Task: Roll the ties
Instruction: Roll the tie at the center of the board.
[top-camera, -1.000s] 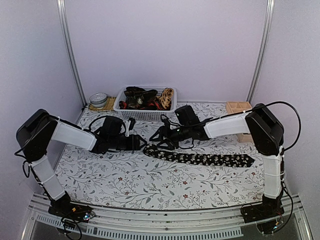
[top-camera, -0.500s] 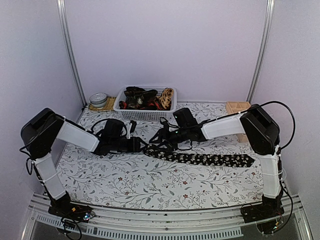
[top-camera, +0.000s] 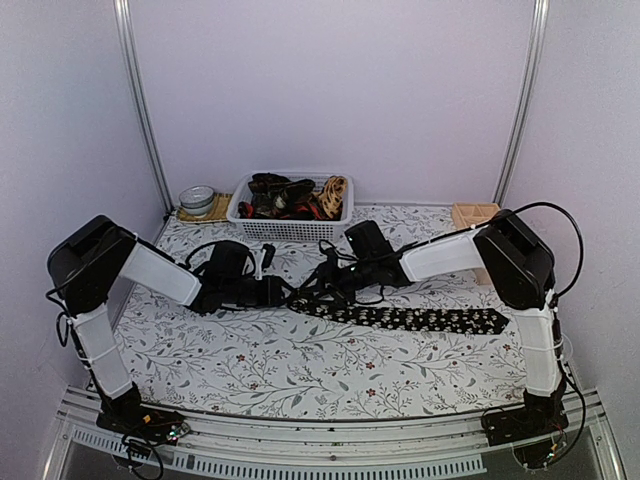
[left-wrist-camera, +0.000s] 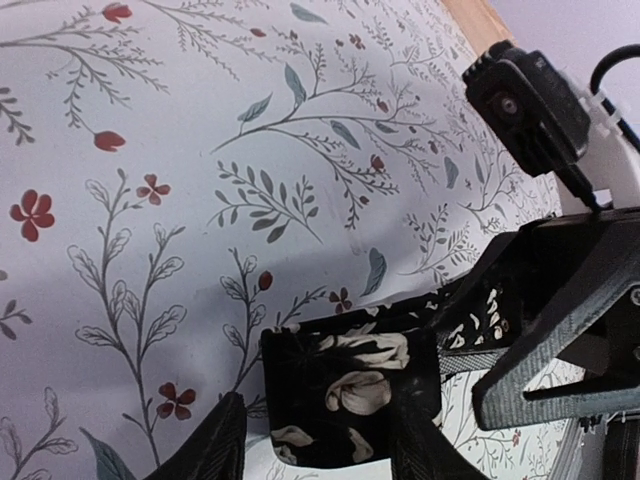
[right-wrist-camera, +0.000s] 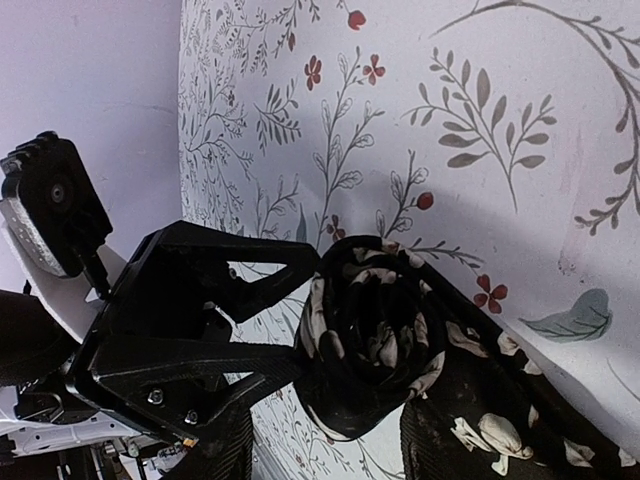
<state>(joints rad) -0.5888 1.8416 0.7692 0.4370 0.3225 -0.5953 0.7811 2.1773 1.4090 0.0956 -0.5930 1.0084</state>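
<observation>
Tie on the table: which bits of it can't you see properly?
Top view: the tie's rolled end is hidden under the left gripper and right gripper.
Left wrist view: it runs behind the right gripper.
Both wrist views: whether the fingers squeeze it, cropped and dark.
Basket: ties inside too small to count.

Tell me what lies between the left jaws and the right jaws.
The rolled-up end of the black flowered tie, seen in both wrist views.

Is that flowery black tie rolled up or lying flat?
Partly rolled: one end of the tie is curled into a small coil; the rest lies flat on the table.
</observation>
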